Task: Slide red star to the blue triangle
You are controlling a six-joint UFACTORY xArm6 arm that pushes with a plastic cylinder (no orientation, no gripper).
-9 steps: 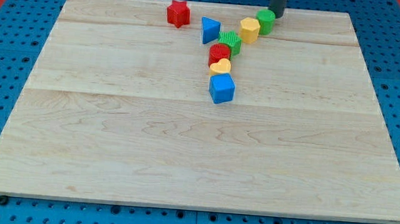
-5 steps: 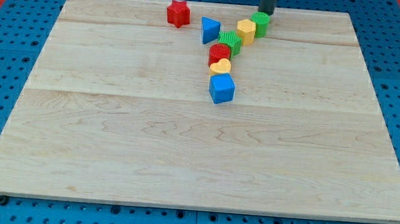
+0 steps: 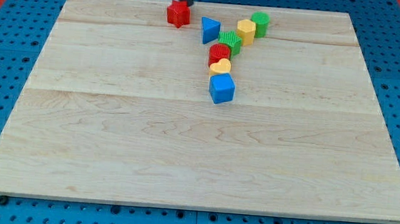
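The red star (image 3: pixel 178 14) lies near the board's top edge, left of centre. The blue triangle (image 3: pixel 209 30) lies a short way to its right and slightly lower, apart from it. My tip (image 3: pixel 185 3) stands at the star's top right edge, right behind it, and seems to touch it. The rod rises out of the view's top.
To the right of the triangle lie a green block (image 3: pixel 230 41), a yellow block (image 3: pixel 246 30) and a green cylinder (image 3: pixel 260 23). Below them sit a red block (image 3: pixel 219 54), a yellow heart (image 3: pixel 220 66) and a blue cube (image 3: pixel 222 89). The wooden board (image 3: pixel 112 134) carries all of them.
My tip has moved left along the board's top edge, from beside the green cylinder to just behind the red star. The green cylinder and yellow block shifted slightly left earlier.
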